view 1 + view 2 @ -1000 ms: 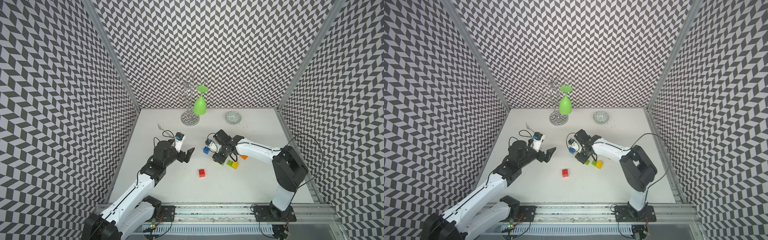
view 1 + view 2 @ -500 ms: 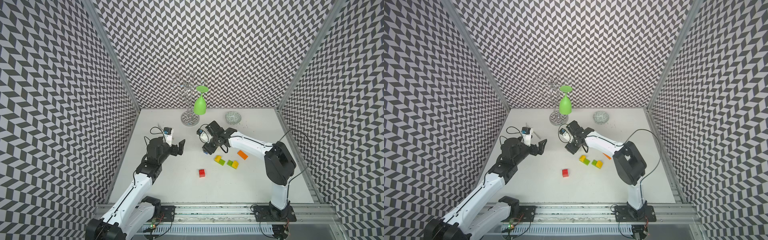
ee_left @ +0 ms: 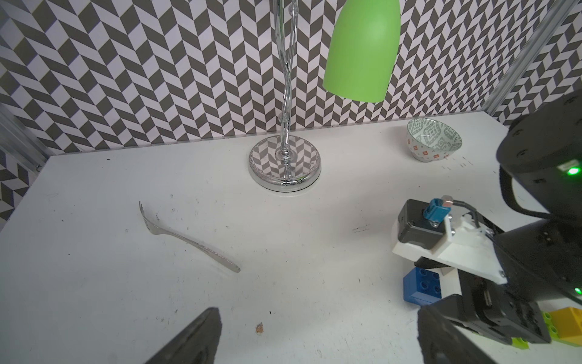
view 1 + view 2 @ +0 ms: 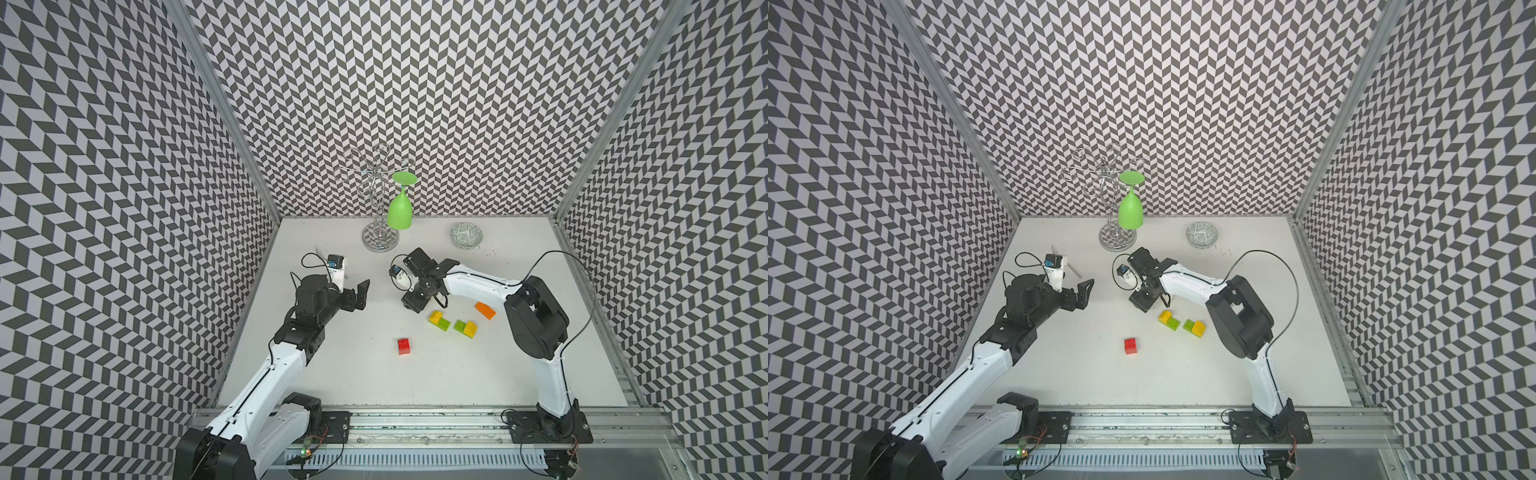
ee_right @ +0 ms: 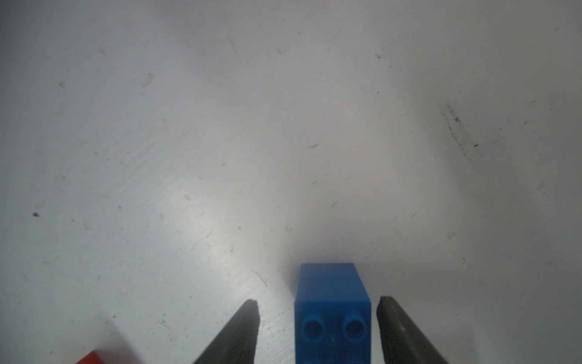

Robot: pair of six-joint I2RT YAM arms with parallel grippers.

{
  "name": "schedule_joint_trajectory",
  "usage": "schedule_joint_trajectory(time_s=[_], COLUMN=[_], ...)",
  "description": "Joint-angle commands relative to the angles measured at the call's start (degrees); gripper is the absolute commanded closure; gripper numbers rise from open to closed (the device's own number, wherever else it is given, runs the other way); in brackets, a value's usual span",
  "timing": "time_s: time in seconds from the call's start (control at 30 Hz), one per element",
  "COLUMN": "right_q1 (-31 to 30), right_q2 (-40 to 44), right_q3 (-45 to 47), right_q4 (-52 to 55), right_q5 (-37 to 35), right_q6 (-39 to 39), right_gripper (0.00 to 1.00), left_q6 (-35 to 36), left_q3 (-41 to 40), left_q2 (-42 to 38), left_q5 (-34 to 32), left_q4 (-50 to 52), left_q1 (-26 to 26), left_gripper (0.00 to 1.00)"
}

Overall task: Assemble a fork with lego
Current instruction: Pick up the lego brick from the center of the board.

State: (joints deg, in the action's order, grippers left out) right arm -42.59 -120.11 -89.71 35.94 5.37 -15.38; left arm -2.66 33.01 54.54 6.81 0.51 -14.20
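Seen from above, a white table (image 4: pixel 498 374) is walled in black-and-white zigzag pattern, with a chrome glass stand (image 4: pixel 380 239) at the back and a green wine glass (image 4: pixel 400 210) hanging upside down from it. My right gripper (image 5: pixel 317 301) is lowered just in front of the stand's base, jaws partly apart around a blue Lego brick (image 5: pixel 332 315). The brick sits studs-up on the table between the fingers; a sliver of gap shows at one finger and a wider gap at the other, so nothing is gripped yet. In both top views the gripper hides the brick. My left gripper (image 3: pixel 316 315) hovers empty and wide open, in front of the stand on my left. Farther forward from the stand than the blue brick lie two yellow-and-lime pairs (image 4: pixel 439 321) (image 4: pixel 465 328), an orange brick (image 4: pixel 485 310) and a red brick (image 4: pixel 404 346). A metal fork (image 3: pixel 189 239) lies to the stand's left. No brick fork is started, and I see no white brick. I judge the blue brick light, rigid and slick-sided. I would centre it, then pinch its two flat opposite walls low down, leaving the studs free for joining.
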Motion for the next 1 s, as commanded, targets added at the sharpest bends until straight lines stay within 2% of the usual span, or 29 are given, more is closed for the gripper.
schedule_joint_trajectory(time_s=[0.0,0.37,0.73,0.97], right_q1=[-0.06,0.27,0.4,0.44], right_q2=[-1.16,-2.93,-4.16,-3.86], right_q3=[-1.43,-2.57,-3.27,-3.11], right_q4=[-1.16,-1.03,0.36,0.62], right_q5=[-0.03,0.46,-0.89,-0.83], right_q6=[0.43,1.0,1.05,1.29], right_gripper=[0.4,0.57,0.53,0.6], left_q6=[0.08,0.19,0.14,0.16], left_q3=[1.34,1.18,1.24,1.09], left_q2=[0.11,0.04,0.04,-0.05], left_q5=[0.35,0.6,0.78,0.87], left_q4=[-0.51,-0.6,-0.69,-0.69], left_q1=[0.39,0.4,0.39,0.37], left_gripper=[0.01,0.01,0.01,0.01])
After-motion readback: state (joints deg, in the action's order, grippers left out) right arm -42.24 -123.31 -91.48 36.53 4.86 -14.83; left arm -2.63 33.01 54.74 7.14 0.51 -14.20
